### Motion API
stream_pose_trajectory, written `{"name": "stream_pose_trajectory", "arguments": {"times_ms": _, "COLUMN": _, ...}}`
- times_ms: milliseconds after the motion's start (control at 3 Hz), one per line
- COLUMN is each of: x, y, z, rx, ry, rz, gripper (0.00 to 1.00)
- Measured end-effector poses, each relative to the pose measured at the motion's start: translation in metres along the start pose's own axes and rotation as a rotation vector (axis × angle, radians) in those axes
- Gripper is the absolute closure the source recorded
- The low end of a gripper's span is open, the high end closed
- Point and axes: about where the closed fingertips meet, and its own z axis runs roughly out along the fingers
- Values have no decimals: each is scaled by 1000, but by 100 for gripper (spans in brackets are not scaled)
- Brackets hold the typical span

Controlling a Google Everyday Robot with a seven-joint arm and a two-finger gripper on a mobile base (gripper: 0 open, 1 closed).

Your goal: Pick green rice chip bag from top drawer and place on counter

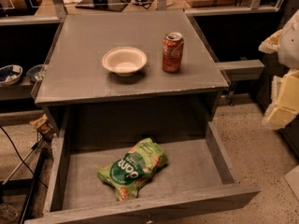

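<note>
The green rice chip bag (133, 168) lies flat in the open top drawer (212, 174), near the middle and slightly left, with its dark round logo facing up. The drawer is pulled fully out below the grey counter (84, 73). My gripper (284, 101) is at the far right edge of the view, beside the cabinet and well above and to the right of the drawer. It is far from the bag and holds nothing that I can see.
A white bowl (124, 60) and a red soda can (172, 52) stand on the counter. Two small bowls (10, 74) sit on a dark side shelf at left. A crumpled tan wrapper (41, 125) and cables lie at lower left.
</note>
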Motion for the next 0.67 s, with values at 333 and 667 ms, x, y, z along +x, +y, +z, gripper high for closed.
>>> {"name": "stream_pose_trajectory", "arguments": {"times_ms": 333, "x": -14, "y": 2, "z": 1, "rx": -5, "ry": -27, "rz": -28, "gripper": 0}}
{"name": "stream_pose_trajectory", "arguments": {"times_ms": 667, "x": -14, "y": 1, "z": -1, "rx": 3, "ry": -41, "rz": -32, "gripper": 0}}
